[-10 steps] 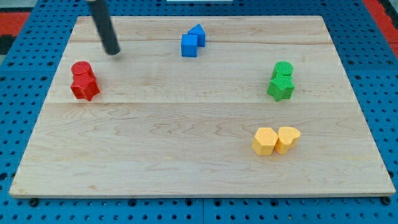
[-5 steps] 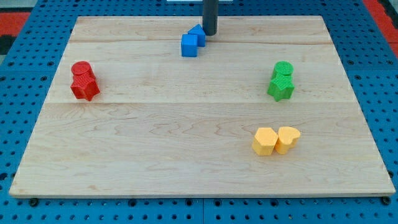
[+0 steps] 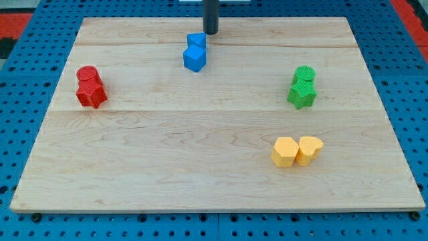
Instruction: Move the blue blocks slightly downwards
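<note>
Two blue blocks sit touching near the top middle of the wooden board (image 3: pixel 200 161): a blue cube (image 3: pixel 194 59) in front and a smaller blue block (image 3: pixel 196 41) just above it. My tip (image 3: pixel 211 32) is at the lower end of the dark rod, just to the upper right of the smaller blue block, close to it; I cannot tell if it touches.
Two red blocks (image 3: pixel 89 86) stand together at the view's left. Two green blocks (image 3: pixel 303 87) stand together at the right. Two yellow blocks (image 3: pixel 296 150) lie side by side at the lower right.
My tip swept from the upper left to the top middle, then a little left. The blue blocks shifted left and turned, the cube now lower.
</note>
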Robot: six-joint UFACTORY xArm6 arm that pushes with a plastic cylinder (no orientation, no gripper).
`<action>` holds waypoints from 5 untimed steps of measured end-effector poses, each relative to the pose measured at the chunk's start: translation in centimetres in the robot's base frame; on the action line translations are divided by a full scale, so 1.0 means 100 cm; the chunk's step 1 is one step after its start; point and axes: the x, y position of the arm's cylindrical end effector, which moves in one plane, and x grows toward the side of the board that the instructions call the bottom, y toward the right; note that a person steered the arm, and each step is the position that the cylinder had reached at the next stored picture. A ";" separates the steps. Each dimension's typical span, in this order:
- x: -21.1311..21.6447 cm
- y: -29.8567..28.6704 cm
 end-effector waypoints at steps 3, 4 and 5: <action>0.075 -0.007; 0.103 -0.019; 0.114 -0.042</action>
